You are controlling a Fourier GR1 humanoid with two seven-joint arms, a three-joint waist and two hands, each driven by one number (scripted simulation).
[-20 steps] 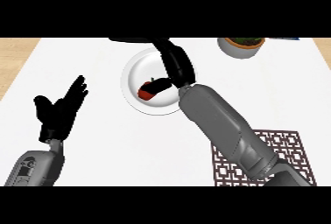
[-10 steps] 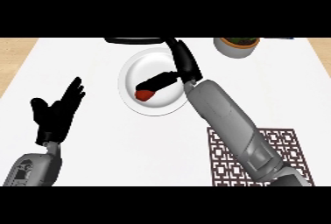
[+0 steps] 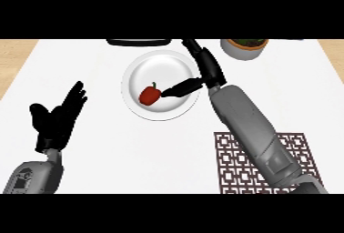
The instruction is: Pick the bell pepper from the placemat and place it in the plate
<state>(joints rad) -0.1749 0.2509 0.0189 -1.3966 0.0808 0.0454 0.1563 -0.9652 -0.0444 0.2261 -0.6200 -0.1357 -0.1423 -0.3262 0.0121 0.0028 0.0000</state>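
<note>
1 red bell pepper [image 3: 150, 95] lies in the 1 white plate [image 3: 168, 68] on the tabletop [image 3: 134, 150]. The right robot hand [image 3: 201, 68] is released beside it. The left robot hand [image 3: 57, 120] rests open. 1 placemat [image 3: 235, 170] lies near.

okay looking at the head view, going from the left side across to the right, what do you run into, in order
left hand, open and resting → red bell pepper lying on the white plate → right hand over the plate's right edge → potted plant at the far edge → patterned placemat under the right forearm.
</note>
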